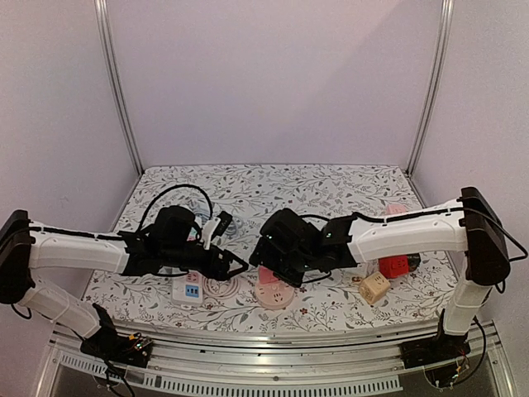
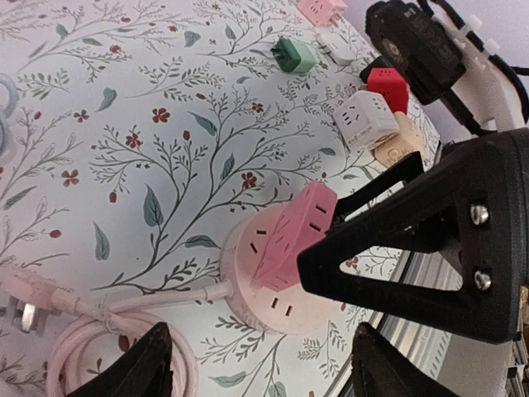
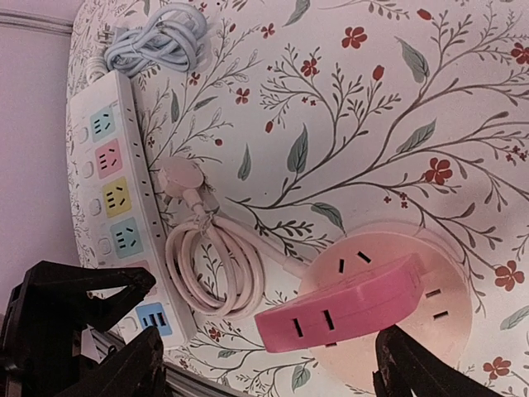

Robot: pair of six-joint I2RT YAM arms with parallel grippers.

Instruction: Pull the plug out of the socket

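Hovering open and empty, the left gripper (image 2: 263,341) and right gripper (image 3: 269,351) are hanging near the plug (image 3: 347,310), which is sitting in the socket (image 3: 368,248) at the table's (image 1: 331,186) six o'clock. If nothing is pinning the socket down, it may be lifting along with the plug.

A white power strip (image 3: 120,194) lies on the floral cloth (image 3: 372,107), a bundled grey cable (image 3: 157,37) at its end.
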